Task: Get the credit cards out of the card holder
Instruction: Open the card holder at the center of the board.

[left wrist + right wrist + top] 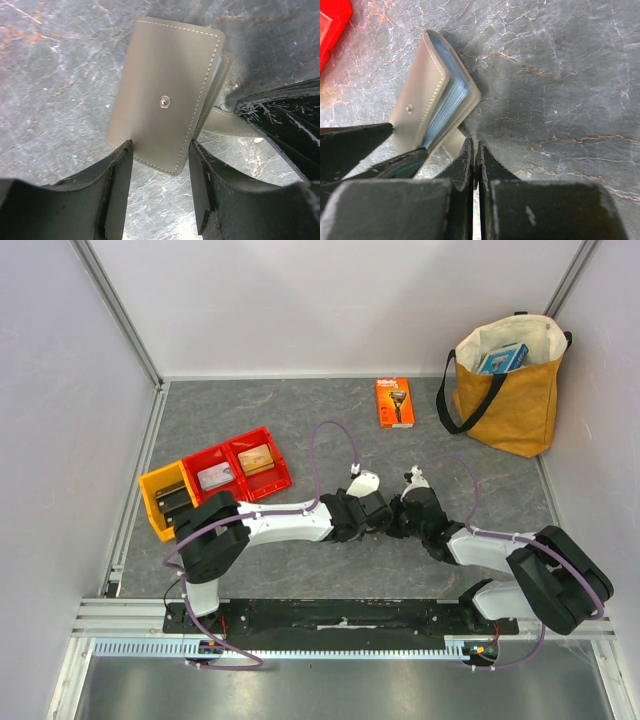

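Left wrist view: the grey wallet (160,70) lies on the dark, stony table (55,75), with a small metal snap (165,102) in the middle of its flap. The left claw (161,150) hangs over the near edge of the wallet, with one finger by each end of that edge. Its fingers are apart, but I cannot tell if they squeeze the wallet or only stand beside it.

In the right wrist view the wallet is a little bit open, and light blue shows inside. The right claw (474,145) is clenched tight, finger against finger. Its tips sit right at the short tab (452,142) of the wallet. I cannot tell if the tab is pinched.

In the top view the left arm (285,520) and the right arm (480,545) meet in the middle of the table and hide the wallet. Two red bins (270,483) and a yellow bin (155,502) sit on the left. An orange pack (394,402) lies at the back, and a tan bag (510,405) stands in the far right corner
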You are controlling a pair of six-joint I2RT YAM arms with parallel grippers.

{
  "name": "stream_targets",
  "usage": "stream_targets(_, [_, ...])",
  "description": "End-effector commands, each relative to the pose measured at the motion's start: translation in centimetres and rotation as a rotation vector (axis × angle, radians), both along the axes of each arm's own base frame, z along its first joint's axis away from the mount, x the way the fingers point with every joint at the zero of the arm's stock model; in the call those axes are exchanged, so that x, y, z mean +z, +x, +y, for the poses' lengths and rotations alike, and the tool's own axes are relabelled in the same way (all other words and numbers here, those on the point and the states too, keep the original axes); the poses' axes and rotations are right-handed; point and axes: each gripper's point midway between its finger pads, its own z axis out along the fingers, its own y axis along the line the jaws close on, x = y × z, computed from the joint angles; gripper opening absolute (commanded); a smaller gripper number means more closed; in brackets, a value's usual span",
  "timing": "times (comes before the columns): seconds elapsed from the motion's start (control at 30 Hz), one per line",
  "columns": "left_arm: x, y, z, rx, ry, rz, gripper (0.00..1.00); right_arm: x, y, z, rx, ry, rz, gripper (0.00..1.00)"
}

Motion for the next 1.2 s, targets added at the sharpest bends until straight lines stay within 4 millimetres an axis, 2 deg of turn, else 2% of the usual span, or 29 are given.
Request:
stream_targets(0.0, [3.2,2.1,2.9,0.106,0.012,-0.105,0.53,0.8,0.4,0.2,0.061,-0.045,-0.028,0.00])
stream_targets(0.2, [4.1,3.4,3.6,0.123,0.000,-0.128,0.52,0.5,-0.2,1.0,0.145,-0.059,-0.005,0.00])
stream_targets(0.37, [3.9,4.9,5.0,0.152,0.019,-0.128,0.50,0.5,-0.5,1.4,0.184,-0.058,0.004,0.00])
stream_targets(0.53, [2.9,6.0,6.8,0.178,0.015,-0.091,0.40,0.3,-0.8,1.1,0.206,-0.090,0.021,0.00])
stream_targets(0.6, [2.2,6.1,7.2,0.182,0.009,-0.069,0.33,0.3,-0.8,0.9,0.203,-0.103,0.018,0.00])
stream_targets(0.73, [0.4,5.5,7.6,0.189,0.001,-0.006,0.32,0.0,-0.6,0.7,0.199,-0.127,0.025,0.00])
stream_targets(0.97, [-2.6,3.2,9.0,0.225,-0.056,0.104,0.32,0.1,-0.1,0.5,0.200,-0.153,0.018,0.00])
stream_targets(1.17, [-3.1,1.9,8.8,0.234,-0.142,0.162,0.33,0.5,0.3,0.3,0.197,-0.184,0.008,0.00])
